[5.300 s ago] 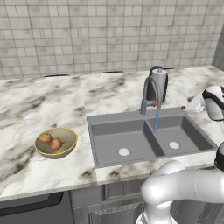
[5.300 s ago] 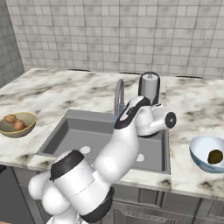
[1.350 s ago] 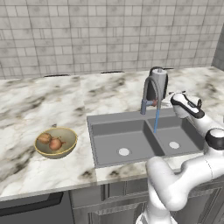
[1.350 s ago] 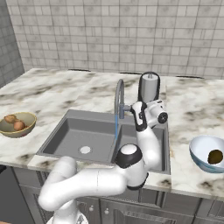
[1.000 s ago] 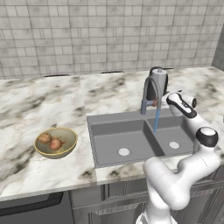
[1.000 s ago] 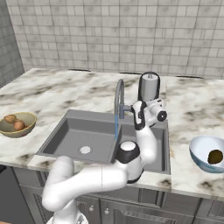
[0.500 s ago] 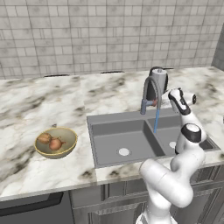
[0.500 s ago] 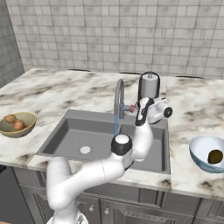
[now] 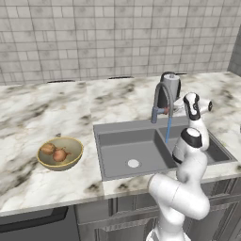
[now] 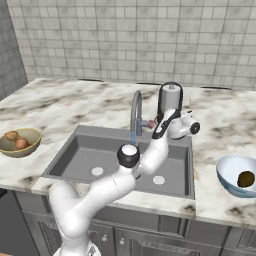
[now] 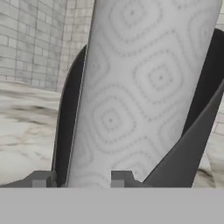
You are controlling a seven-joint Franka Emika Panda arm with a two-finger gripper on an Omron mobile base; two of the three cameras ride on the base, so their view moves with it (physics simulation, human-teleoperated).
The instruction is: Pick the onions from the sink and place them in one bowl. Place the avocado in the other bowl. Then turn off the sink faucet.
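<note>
**Q:** Marble counter, grey tile wall. Where do things stand?

**A:** Both onions (image 9: 54,152) lie in the yellow bowl (image 9: 70,158), left of the sink (image 9: 108,141). The avocado (image 10: 245,178) sits in the pale blue bowl (image 10: 226,181) on the right. Only the sink faucet (image 9: 160,94) is left: a blue water stream (image 9: 167,129) falls from its spout into the basin.

**Q:** And the gripper?

**A:** You have the gripper (image 10: 153,123) at the faucet's base, by the reddish mark. The jaws are open wide. I can't tell whether they touch the lever or just rest beside it.

**Q:** How should I finish?

**A:** My judgement: check that you have contact first, then swing the lever in a slow arc. Smooth grey metal will probably slip. Keep off the patterned cylinder (image 11: 140,87) just behind, which has a dimpled white wrap and a dark frame.
</note>
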